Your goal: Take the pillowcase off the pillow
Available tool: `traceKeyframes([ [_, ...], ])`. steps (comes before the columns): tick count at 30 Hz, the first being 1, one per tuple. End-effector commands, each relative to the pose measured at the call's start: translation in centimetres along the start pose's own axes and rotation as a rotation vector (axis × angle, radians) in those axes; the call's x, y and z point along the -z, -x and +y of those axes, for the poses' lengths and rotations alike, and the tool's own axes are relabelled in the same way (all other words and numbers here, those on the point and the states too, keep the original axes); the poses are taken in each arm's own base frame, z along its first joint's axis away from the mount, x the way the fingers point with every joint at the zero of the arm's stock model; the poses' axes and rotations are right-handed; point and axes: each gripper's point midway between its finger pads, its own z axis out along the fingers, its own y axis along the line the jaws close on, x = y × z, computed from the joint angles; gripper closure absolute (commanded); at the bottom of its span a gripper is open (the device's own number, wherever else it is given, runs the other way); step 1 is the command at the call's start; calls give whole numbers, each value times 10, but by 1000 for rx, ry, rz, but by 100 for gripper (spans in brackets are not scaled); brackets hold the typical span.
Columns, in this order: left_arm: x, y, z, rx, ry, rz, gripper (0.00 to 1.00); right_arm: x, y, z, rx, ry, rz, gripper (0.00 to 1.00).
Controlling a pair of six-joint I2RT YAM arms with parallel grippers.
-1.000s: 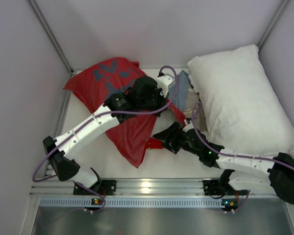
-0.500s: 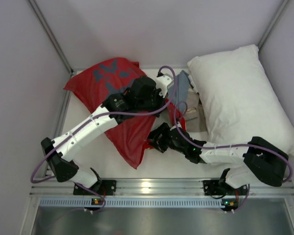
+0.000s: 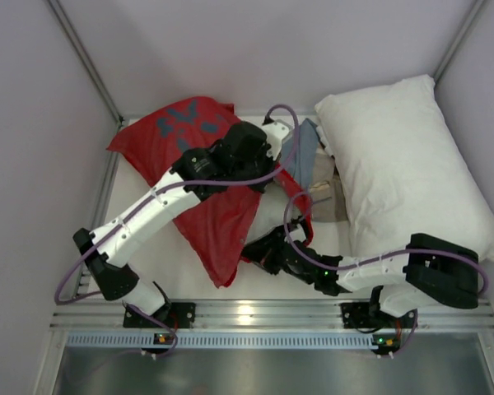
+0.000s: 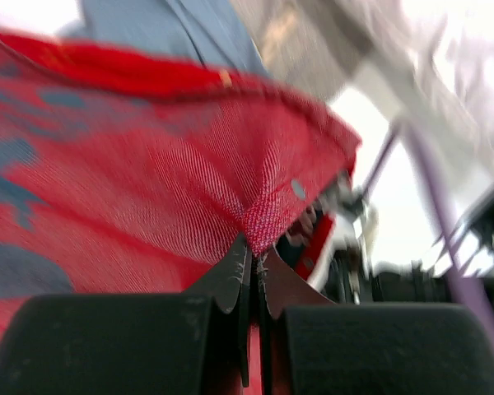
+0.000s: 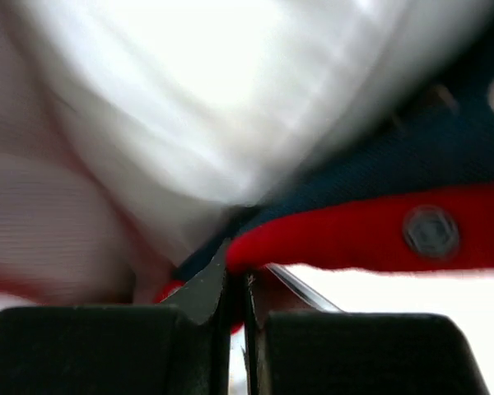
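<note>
The red pillowcase (image 3: 210,214) with its grey-blue print lies left of centre, bulging at the far left. My left gripper (image 3: 262,179) is shut on a raised fold of its red cloth (image 4: 267,210). At the near hem, my right gripper (image 3: 249,247) is shut on the red edge (image 5: 329,234), which carries a round snap. The pillow is mostly hidden inside the case. Only a blurred white bulge (image 5: 189,90) shows above the hem in the right wrist view.
A second large white pillow (image 3: 403,164) fills the right side. A grey-blue cloth (image 3: 303,146) and a beige cloth (image 3: 325,196) lie bunched between it and the case. The walls (image 3: 49,164) stand close around the table, and a metal rail (image 3: 255,314) runs along the near edge.
My right arm has swung left to the case's near hem and its jaws have gone from open to shut on the red edge. My left gripper kept its hold and rose slightly.
</note>
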Motion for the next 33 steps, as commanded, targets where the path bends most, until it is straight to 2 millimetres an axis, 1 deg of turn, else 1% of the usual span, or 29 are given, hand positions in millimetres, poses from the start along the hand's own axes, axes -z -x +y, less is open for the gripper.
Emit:
traceKeyframes([
  [1,30,92,25,35,90,-279,100,19,-30,-73,138,-144,73,100],
  [2,40,102,29,41,96,-300,100,25,-34,-87,162,-167,74,100],
  [3,39,105,33,42,103,-298,100,27,-36,-94,184,-181,78,100],
  [5,49,115,39,50,112,-324,100,33,-46,-103,221,-193,100,100],
  [6,49,114,39,46,108,-317,100,33,-47,-105,241,-195,102,100],
  [7,50,115,41,44,110,-318,100,34,-49,-103,255,-179,108,100],
  [8,52,115,41,41,109,-318,100,33,-49,-92,258,-132,108,100],
  [9,54,113,40,39,103,-313,100,34,-47,-80,302,-87,99,100],
  [10,55,111,36,34,81,-307,100,35,-46,-71,331,-60,92,81],
  [11,54,109,35,35,74,-302,100,33,-46,-50,354,-21,80,65],
  [12,56,102,34,36,68,-290,100,37,-37,-52,438,-68,63,53],
  [13,55,98,31,33,49,-281,100,37,-34,-36,463,-70,42,40],
  [14,55,94,30,33,40,-274,100,39,-29,-35,492,-99,28,37],
  [15,59,89,28,33,31,-272,100,48,-16,-37,547,-139,1,34],
  [16,52,78,25,32,11,-240,100,53,-11,-30,560,-138,-17,31],
  [17,51,72,24,31,3,-226,100,58,-5,-23,563,-131,-35,30],
  [18,53,69,21,30,-13,-228,100,69,6,-13,563,-117,-67,29],
  [19,45,58,17,28,-36,-196,100,74,12,-8,559,-105,-86,27],
  [20,43,57,13,29,-61,-200,100,79,16,-4,559,-88,-99,23],
  [21,43,56,12,29,-71,-203,100,86,25,10,553,-45,-131,20],
  [22,38,50,10,34,-81,-188,100,88,32,13,550,-35,-151,6],
  [23,36,51,5,33,-104,-193,100,90,40,15,538,-31,-177,0],
  [24,33,51,3,33,-117,-192,100,93,46,20,524,-17,-196,1],
  [25,33,52,1,38,-130,-195,100,92,57,22,511,-23,-228,1],
  [27,31,54,-5,40,-162,-202,100,93,68,20,520,-49,-240,0],
  [28,31,55,-6,42,-168,-202,100,94,80,21,512,-63,-267,1],
  [29,31,55,-8,42,-176,-203,100,95,83,18,516,-76,-267,1],
  [30,31,55,-9,42,-184,-200,100,98,86,22,508,-63,-273,1],
  [33,30,54,-9,37,-183,-199,100,97,101,8,486,-98,-313,0],
])
